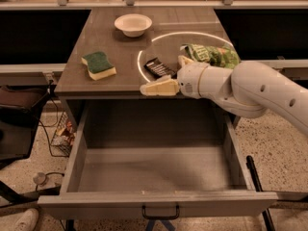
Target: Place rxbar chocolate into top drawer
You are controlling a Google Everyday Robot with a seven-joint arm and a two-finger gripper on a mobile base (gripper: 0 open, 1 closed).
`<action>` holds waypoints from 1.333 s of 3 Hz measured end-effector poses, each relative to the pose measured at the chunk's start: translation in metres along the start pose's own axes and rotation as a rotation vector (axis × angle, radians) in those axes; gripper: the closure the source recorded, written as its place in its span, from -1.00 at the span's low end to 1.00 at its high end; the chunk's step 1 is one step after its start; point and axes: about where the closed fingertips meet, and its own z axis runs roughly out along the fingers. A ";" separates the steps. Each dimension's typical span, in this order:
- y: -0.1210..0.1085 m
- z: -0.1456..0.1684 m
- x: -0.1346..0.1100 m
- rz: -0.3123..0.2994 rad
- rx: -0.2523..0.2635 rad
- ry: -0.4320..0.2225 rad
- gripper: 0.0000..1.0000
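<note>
The robot's white arm point(269, 93) comes in from the right side of the top drawer point(77, 153), above the drawer's right wall, sloping down toward the left. Its rounded wrist point(202, 81) sits just beyond the drawer's back right corner, higher than the cavity. The gripper point(162, 75) points left, past the drawer's back wall and above it. Its cream fingers point(159, 87) are spread apart, the nearer one lying level above the back wall.
</note>
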 end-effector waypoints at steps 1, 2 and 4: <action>-0.007 0.000 0.002 0.039 0.027 0.008 -1.00; -0.012 0.002 0.004 0.070 0.054 0.017 -1.00; -0.015 0.005 0.014 0.101 0.085 0.052 -1.00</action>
